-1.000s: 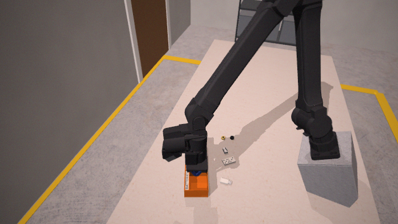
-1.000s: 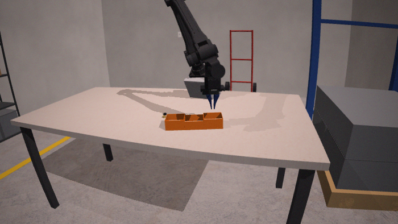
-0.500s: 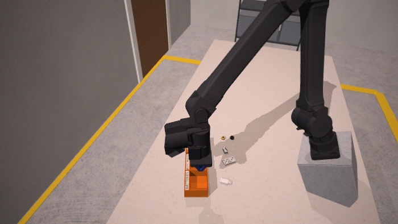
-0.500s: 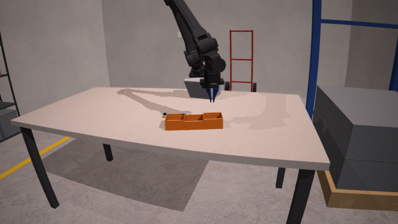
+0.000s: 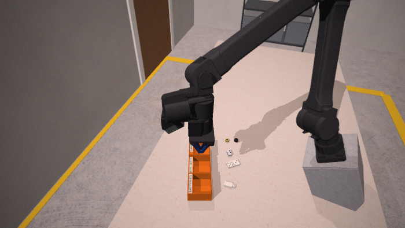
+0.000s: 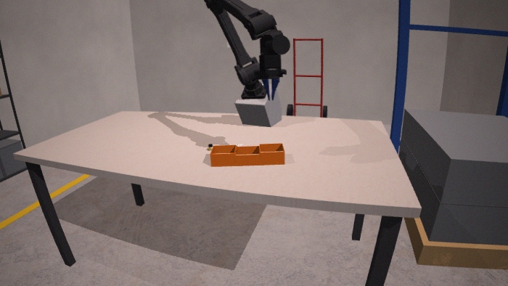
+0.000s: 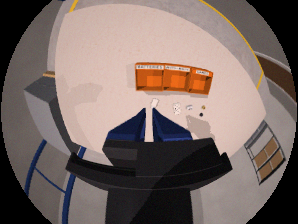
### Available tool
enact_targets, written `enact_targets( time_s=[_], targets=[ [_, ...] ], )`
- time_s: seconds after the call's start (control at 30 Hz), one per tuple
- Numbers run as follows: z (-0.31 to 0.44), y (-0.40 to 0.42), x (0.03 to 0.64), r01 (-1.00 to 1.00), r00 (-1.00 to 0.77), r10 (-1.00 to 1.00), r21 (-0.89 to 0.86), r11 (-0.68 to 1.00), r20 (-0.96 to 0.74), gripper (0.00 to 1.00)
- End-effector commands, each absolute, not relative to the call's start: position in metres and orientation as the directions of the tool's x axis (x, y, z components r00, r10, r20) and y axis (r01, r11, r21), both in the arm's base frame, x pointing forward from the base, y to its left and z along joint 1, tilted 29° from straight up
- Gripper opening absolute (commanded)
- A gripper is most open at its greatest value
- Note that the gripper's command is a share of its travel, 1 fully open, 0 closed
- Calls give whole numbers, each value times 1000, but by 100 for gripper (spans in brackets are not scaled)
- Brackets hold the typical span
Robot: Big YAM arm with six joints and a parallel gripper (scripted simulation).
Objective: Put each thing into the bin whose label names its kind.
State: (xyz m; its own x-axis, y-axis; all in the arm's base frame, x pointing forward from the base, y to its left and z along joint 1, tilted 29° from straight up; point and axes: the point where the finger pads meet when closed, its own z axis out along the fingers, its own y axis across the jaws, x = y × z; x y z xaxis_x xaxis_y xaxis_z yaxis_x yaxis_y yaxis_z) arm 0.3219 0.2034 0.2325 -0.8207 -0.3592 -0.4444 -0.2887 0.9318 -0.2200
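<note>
1. The gripper (image 5: 201, 150) (image 6: 270, 99) (image 7: 149, 111) was nearly closed, with a slim gap between its blue fingers and nothing held there; it pointed down, above the table (image 5: 260, 197) (image 6: 145, 170) (image 7: 95, 60) and clear of the bins.
2. Three orange bins stood on the table in a touching row; the batteries bin (image 5: 199, 197) (image 6: 272, 159) (image 7: 150, 89) made one end, the nuts and bolts bin (image 5: 201, 173) (image 6: 247, 160) (image 7: 176, 90) the middle; the third bin (image 5: 210, 148) (image 6: 223, 160) (image 7: 201, 93) had a label too small to read surely, perhaps for games.
3. The task's things lay on the table outside the bins, in a loose line along the row's robot side; a white bottle-shaped piece (image 5: 229, 184) (image 7: 155, 103) lay beside the batteries bin; next came a white domino (image 5: 233, 163) (image 7: 177, 108) with dark dots, then a small pale block (image 5: 229, 153) (image 7: 189, 107), its kind unclear.
4. A brass-coloured nut (image 5: 225, 140) (image 6: 209, 148) (image 7: 203, 107) lay at the line's other end; a small black piece (image 5: 236, 140) (image 6: 210, 145) (image 7: 201, 114) lay near it.
5. The arm's grey pedestal (image 5: 332, 185) (image 6: 254, 114) stood well apart from the bins; beyond the table stood a red hand truck (image 6: 308, 76).
</note>
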Motion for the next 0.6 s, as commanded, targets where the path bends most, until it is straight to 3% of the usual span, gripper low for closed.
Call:
enact_targets(
  time_s=[0.0,0.23,0.27,0.57],
  targets=[
    [249,208,327,-268,-814,-333,-202,942,-476,9],
    [249,208,327,-268,-814,-333,-202,942,-476,9],
    [237,194,325,-306,-800,-379,-227,925,-465,40],
    [184,141,323,-523,-679,-631,-357,774,-376,40]
  ],
)
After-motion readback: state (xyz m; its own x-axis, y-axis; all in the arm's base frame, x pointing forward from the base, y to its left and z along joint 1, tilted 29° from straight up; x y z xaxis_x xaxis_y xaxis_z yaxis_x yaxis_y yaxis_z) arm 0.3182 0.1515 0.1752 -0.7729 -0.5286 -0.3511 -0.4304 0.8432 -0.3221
